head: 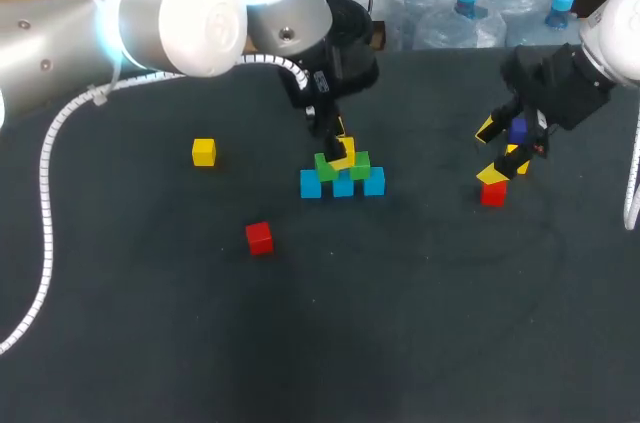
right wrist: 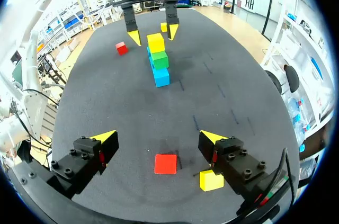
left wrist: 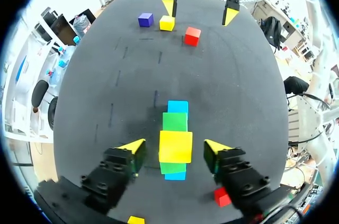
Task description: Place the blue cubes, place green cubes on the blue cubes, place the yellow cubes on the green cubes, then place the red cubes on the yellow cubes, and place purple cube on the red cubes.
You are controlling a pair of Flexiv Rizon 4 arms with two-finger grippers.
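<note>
Three blue cubes (head: 311, 184) stand in a row with two green cubes (head: 326, 167) on them. A yellow cube (left wrist: 175, 146) rests on top of the green ones. My left gripper (left wrist: 175, 147) is open around that yellow cube, with a gap at each fingertip. My right gripper (right wrist: 159, 139) hangs open above a red cube (right wrist: 165, 163), with another yellow cube (right wrist: 212, 180) and a purple cube (left wrist: 145, 19) close beside it. A loose yellow cube (head: 204, 151) and a red cube (head: 259, 237) lie left of the stack.
The dark table (head: 420, 303) is bare in front of the stack and between the two arms. My left arm (head: 200, 13) crosses the back left of the table, with a white cable (head: 50, 153) hanging from it.
</note>
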